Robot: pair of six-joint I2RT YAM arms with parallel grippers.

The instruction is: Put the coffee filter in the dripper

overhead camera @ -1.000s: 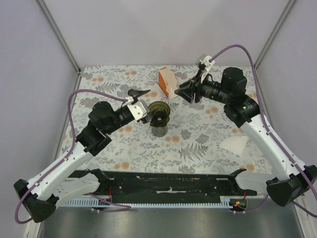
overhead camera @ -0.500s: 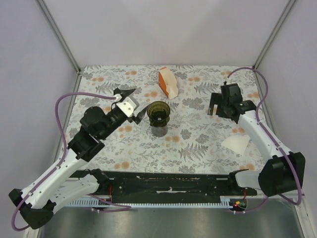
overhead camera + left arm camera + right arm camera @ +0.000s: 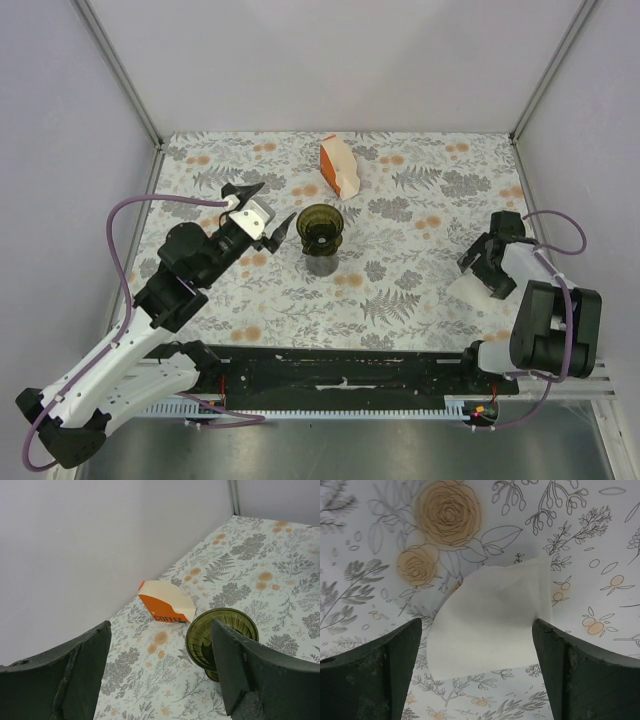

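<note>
Pick-up approach: right jaws wide open above coffee filter (image 3: pixel 490 622), flat on floral surface (image 3: pixel 400 270), well right of dripper (image 3: pixel 321 228). Left jaws open beside dripper. Next: lower, pinch paper edge.

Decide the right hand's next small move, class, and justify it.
Probably lower the open right hand onto the thin white paper filter and close: the filter lies flat between its fingers, ungrasped, and the dark green ribbed dripper stands empty.

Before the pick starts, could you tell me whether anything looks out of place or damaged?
Nothing stands out: the dripper stands upright and empty, and the coffee filter lies flat on the table, looking intact.
</note>
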